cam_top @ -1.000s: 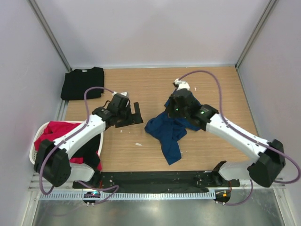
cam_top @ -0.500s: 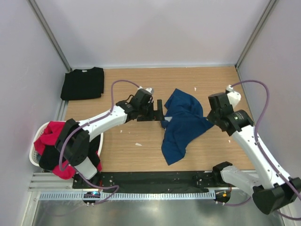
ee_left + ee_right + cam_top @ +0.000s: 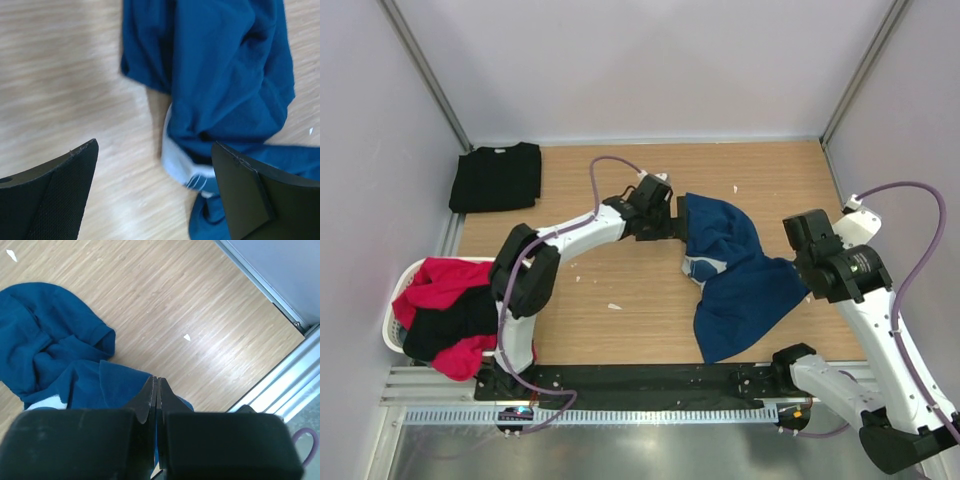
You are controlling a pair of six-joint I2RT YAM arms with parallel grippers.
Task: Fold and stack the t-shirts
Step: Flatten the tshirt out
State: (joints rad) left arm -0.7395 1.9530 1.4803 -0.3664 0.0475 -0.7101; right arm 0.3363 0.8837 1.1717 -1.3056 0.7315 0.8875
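The navy blue t-shirt (image 3: 740, 275) lies crumpled and stretched out on the wooden table, with a strip of its pale print (image 3: 703, 266) showing. My right gripper (image 3: 802, 262) is shut on the shirt's right edge; in the right wrist view the jaws (image 3: 156, 383) pinch blue cloth (image 3: 50, 350). My left gripper (image 3: 676, 222) is open at the shirt's upper left edge. In the left wrist view the gripper (image 3: 155, 192) is spread wide over the shirt (image 3: 220, 75) and its pale print (image 3: 180, 167), holding nothing. A folded black t-shirt (image 3: 497, 176) lies at the back left.
A white basket (image 3: 390, 325) at the left edge holds a red t-shirt (image 3: 445, 280) and a black one (image 3: 455, 318). Small white scraps (image 3: 610, 306) lie on the wood. A metal rail (image 3: 280, 385) runs along the table's right side, close to my right gripper.
My right gripper has pulled the navy shirt to the right and toward the near edge, stretching it out. My left arm has reached right to the shirt's left edge, jaws open.
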